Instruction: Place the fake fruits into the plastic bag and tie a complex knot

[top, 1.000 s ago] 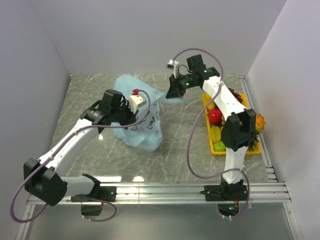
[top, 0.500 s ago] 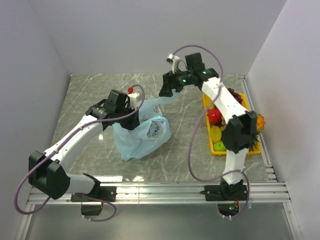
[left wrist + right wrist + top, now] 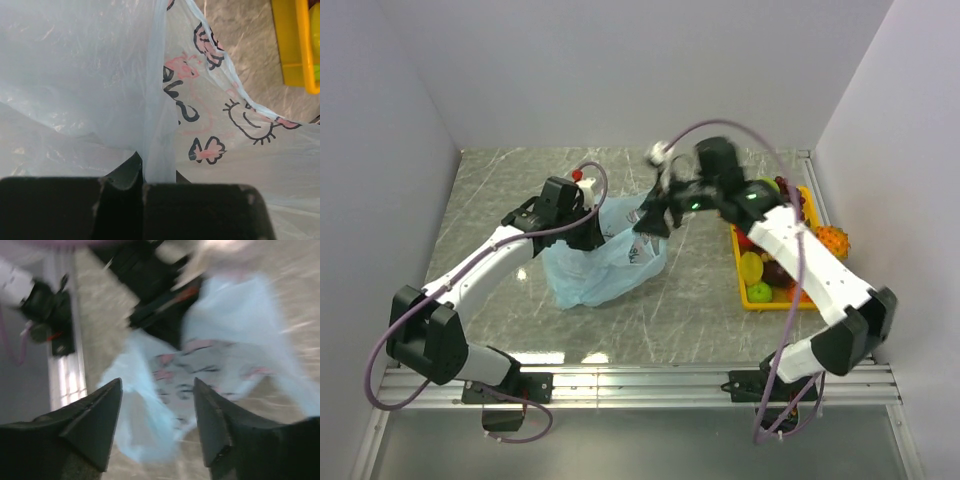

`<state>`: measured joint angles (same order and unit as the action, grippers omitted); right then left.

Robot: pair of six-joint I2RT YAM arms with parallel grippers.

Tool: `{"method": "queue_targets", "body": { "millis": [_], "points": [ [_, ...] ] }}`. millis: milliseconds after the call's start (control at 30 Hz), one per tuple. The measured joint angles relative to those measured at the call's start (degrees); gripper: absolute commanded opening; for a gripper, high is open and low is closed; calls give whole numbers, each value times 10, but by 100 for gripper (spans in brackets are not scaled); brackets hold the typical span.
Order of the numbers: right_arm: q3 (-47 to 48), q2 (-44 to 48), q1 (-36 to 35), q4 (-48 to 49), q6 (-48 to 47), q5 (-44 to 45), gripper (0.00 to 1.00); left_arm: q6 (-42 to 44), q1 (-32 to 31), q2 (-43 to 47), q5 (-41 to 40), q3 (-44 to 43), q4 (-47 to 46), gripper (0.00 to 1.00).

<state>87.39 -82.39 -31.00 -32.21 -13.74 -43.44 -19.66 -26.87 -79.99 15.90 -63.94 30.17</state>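
Left gripper is pressed together on a fold of the thin, crinkly light-blue plastic bag with its pink cartoon print, pinching the film tight! Right gripper hangs at the bag's right edge, fingers spread, nothing between them, though that wrist view is blurred. The bag lies slumped on the grey marbled table between the arms. The colourful fake fruits sit in the yellow rectangular tray, apart from the bag.

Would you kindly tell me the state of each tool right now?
Left tool: closed on a fold of the plastic bag.
Right tool: open, holding nothing.
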Motion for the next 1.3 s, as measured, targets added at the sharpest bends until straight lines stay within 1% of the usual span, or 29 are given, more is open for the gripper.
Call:
{"method": "queue_targets", "body": {
  "millis": [67, 133, 167, 200, 233, 300, 333, 367, 433, 500, 567, 600, 633, 667, 767, 800, 833, 900, 1000, 1100, 1167, 1233, 1300],
  "points": [
    [-31, -29, -41, -7, -30, -4, 52, -13, 6, -7, 5, 0, -13, 0],
    [-77, -60, -67, -13, -59, -2, 38, -27, 17, -20, 14, 0, -28, 0],
    [-100, -69, -74, -17, -72, 0, 29, -36, 25, -27, 18, 0, -35, 0],
    [-129, -78, -83, -28, -85, 4, 5, -39, 31, -32, 20, 0, -40, 0],
    [-158, -82, -94, -35, -106, 9, 0, -46, 40, -41, 23, -1, -45, 0],
    [-213, -76, -117, -18, -138, 29, 0, -66, 54, -56, 39, -5, -49, 0],
    [-254, -57, -134, 19, -167, 61, 0, -73, 56, -63, 45, -5, -49, 0],
    [-273, -46, -152, 34, -179, 74, 0, -82, 58, -70, 53, -5, -50, 0],
    [-341, 8, -198, 100, -217, 134, 0, -99, 66, -85, 71, -5, -50, 0],
    [-383, 47, -230, 146, -243, 184, 0, -110, 72, -91, 84, -5, -47, 0],
    [-398, 57, -244, 171, -260, 223, 0, -115, 77, -93, 87, -5, -42, 0],
    [-400, 57, -245, 178, -266, 242, 2, -116, 82, -93, 87, -6, -43, 0],
    [-403, 57, -245, 186, -271, 261, 6, -118, 88, -93, 88, -7, -43, 0],
    [-407, 59, -243, 195, -274, 280, 21, -121, 95, -93, 90, -7, -44, 0],
    [-415, 79, -241, 191, -271, 313, 53, -123, 107, -91, 93, -7, -49, 0],
    [-416, 93, -236, 180, -263, 319, 69, -122, 110, -89, 91, -7, -54, 0],
    [-415, 108, -232, 168, -252, 319, 80, -121, 112, -86, 88, -7, -58, 0],
    [-395, 138, -215, 139, -230, 315, 80, -115, 113, -75, 84, -7, -60, 0],
    [-335, 163, -174, 106, -186, 291, 80, -107, 109, -58, 85, -7, -65, 0],
    [-275, 186, -111, 98, -130, 251, 76, -94, 107, -41, 88, 3, -78, 0],
    [-250, 192, -69, 95, -94, 227, 76, -88, 106, -31, 90, 14, -85, 0],
    [-227, 187, -31, 91, -54, 215, 79, -84, 106, -23, 98, 26, -91, 0],
    [-204, 165, -11, 87, -16, 213, 83, -82, 104, -21, 104, 29, -94, 0]
  ]
}}
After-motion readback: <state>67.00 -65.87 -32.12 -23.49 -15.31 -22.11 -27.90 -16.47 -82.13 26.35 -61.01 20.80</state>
